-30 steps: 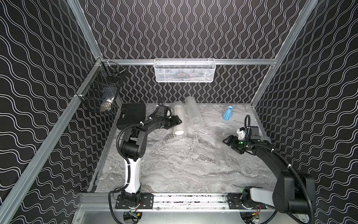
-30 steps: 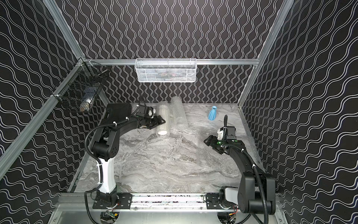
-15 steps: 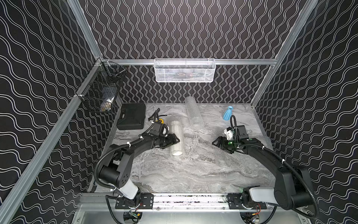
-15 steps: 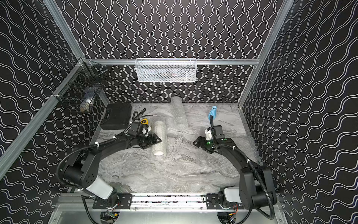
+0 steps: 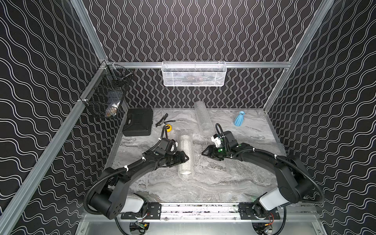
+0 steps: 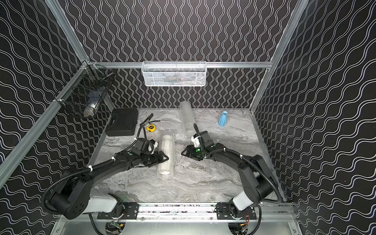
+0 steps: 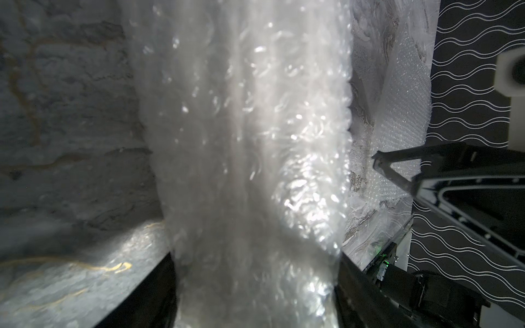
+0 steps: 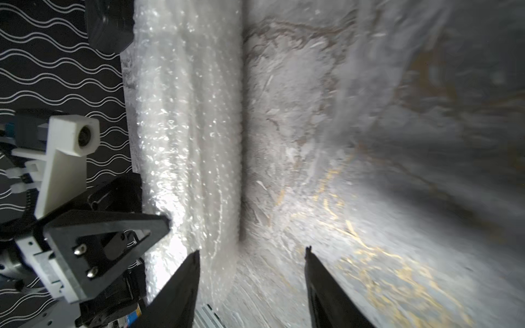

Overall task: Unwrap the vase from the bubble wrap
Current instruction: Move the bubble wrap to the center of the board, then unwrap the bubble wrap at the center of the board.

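Clamped around the bubble wrap roll [image 5: 188,145], the left hand [image 5: 184,157] has dragged it from the back of the bench [image 5: 173,189] to the middle. The right hand [image 5: 204,153], fingers spread and empty, has swung in to face it, just beside the roll. Unwrapping can likely begin, though no loose edge is gripped yet. A second roll [image 5: 202,118] lies beyond the right hand, with a flat sheet [image 5: 262,147] beneath its arm. Wave-patterned walls [image 5: 203,30] enclose the bench.

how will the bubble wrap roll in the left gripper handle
The bubble wrap roll is a tube on its side, so probably rolls if nudged. Held by the left gripper, its bubbled plastic looks light and squashy.
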